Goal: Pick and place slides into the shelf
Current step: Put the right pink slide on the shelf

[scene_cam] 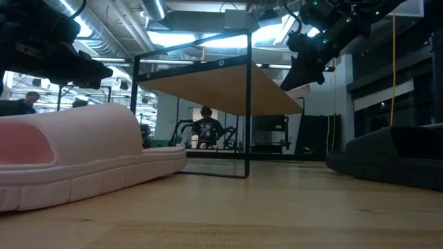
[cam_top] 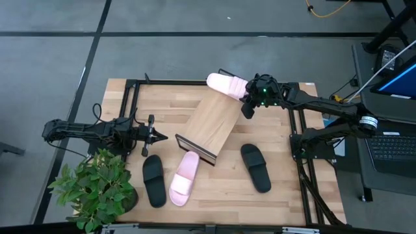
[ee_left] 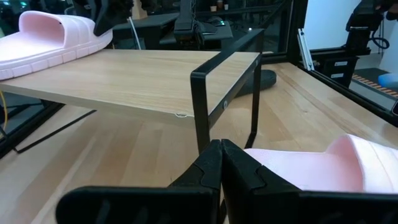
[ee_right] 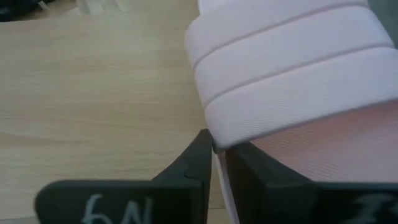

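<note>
One pale pink slide (cam_top: 225,84) lies on the upper, far end of the slanted shelf (cam_top: 209,125), its wide strap (ee_right: 292,68) filling the right wrist view. My right gripper (cam_top: 247,104) is at that slide's right end, shut on it (ee_right: 216,158). A second pink slide (cam_top: 184,177) and two black slides (cam_top: 154,181) (cam_top: 255,167) lie sole-down on the table near the shelf's lower lip. My left gripper (cam_top: 160,137) waits shut (ee_left: 221,157) left of the shelf, touching nothing. My right gripper pinches the thin side edge of the pink slide (ee_right: 217,167) just beside the strap, between its two fingers. It comes from the table's right side, slanting down. The slide's sole rests on the shelf board (ee_right: 93,93).
A potted plant (cam_top: 97,188) stands at the table's near left corner. A black frame rail (cam_top: 299,140) runs along the table's right side. The shelf's black frame leg (ee_left: 200,112) stands just ahead of my left gripper. A person (scene_cam: 206,126) is far behind the table.
</note>
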### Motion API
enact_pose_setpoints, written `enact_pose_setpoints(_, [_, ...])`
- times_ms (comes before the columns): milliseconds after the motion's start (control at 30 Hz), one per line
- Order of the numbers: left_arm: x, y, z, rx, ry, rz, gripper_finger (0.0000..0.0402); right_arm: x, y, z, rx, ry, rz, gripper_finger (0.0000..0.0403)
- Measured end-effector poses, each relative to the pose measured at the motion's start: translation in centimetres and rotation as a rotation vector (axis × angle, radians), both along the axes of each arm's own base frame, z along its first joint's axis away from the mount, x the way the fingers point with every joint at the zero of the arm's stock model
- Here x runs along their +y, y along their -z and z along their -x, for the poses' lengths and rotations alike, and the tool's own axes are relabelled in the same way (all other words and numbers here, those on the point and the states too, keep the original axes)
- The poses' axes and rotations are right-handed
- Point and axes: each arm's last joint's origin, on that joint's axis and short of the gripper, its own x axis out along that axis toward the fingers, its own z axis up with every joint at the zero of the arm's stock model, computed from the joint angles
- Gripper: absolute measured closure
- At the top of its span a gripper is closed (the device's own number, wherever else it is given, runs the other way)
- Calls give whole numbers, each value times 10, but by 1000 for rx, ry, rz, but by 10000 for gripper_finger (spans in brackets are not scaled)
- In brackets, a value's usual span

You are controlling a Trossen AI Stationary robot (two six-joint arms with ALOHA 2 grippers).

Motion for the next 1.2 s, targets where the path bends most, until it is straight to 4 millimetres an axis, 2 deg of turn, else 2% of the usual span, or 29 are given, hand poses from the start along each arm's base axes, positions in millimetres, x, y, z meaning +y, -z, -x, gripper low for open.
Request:
enact_pose_setpoints(367, [0,0,0,0,0,1,401,0,0,0,-7,16,-18,278])
enact_pose_setpoints(533, [0,0,0,0,0,1,401,0,0,0,-6,11,-17,257])
enact_pose_setpoints(833, [0,0,0,0,0,1,401,1,-1,1,14,-4,-7,250])
enact_pose_setpoints(1200, [0,0,0,0,0,1,401,2,-24,4,80,-5,-40,250])
